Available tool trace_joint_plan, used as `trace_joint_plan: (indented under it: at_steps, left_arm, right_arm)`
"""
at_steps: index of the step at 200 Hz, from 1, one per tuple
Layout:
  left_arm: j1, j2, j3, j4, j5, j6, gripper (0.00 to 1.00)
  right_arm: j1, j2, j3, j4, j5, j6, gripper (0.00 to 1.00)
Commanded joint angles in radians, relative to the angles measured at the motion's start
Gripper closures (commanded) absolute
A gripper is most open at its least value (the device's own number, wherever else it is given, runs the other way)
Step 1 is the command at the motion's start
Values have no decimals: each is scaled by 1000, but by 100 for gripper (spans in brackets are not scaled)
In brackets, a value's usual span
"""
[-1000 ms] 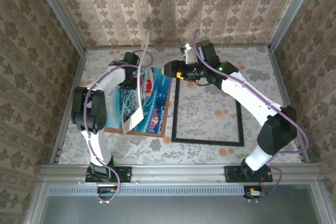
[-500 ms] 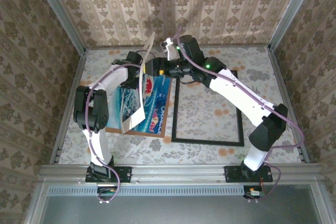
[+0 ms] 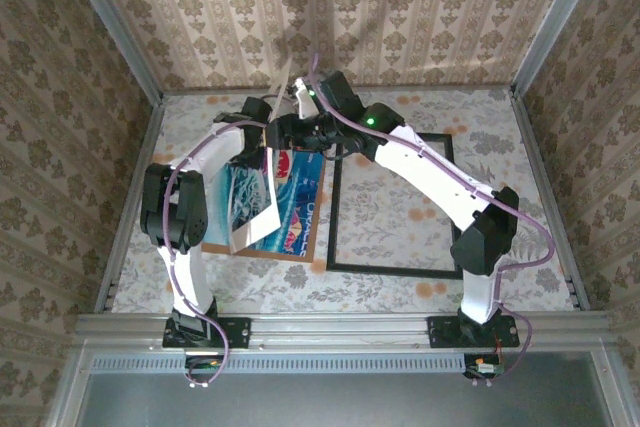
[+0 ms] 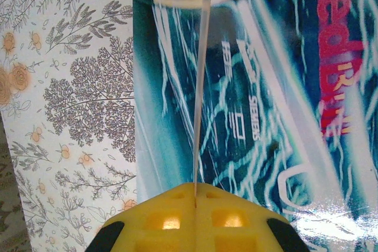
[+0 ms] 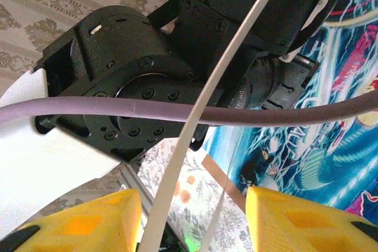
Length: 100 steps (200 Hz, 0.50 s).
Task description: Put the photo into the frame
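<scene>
Cream sheet (image 3: pixel 256 212) clamped in L end effector (image 4: pixel 196 196); R end effector (image 5: pixel 192 205) agape astride edge.

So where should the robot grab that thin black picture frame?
Probably by the near rail of the thin black rectangular picture frame, coming down from above with one finger inside the opening and one outside. It lies flat on the flower-patterned table, its rails look narrow, and that rail is uncovered.

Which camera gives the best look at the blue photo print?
Top external: most of the photo lies in view beside the frame, with a pale sheet crossing in front. Left wrist gives a close patch; right wrist a slice.
</scene>
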<state>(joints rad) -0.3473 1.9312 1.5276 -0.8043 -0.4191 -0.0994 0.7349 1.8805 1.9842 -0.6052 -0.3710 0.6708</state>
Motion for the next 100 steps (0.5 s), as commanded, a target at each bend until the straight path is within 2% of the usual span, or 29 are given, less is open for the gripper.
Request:
trace_joint_plan:
  at_steps: [1,55,82,100]
  left_arm:
    - [-8,3,23,-25,-26,23,100]
    - [-12,2,25,-21,-30,24,100]
    - [-12,-2,23,-19,-36,23,100]
    - [-13,-4,22,-16,-35,20,100]
  right_arm:
    - [3,16,39,-51,62,-7,60]
    - [-22,4,-19,-49,98,-23,85]
    - [-38,-23,-90,-13,97,-16,93]
    - [-49,-39,-138,13,95,-7,95]
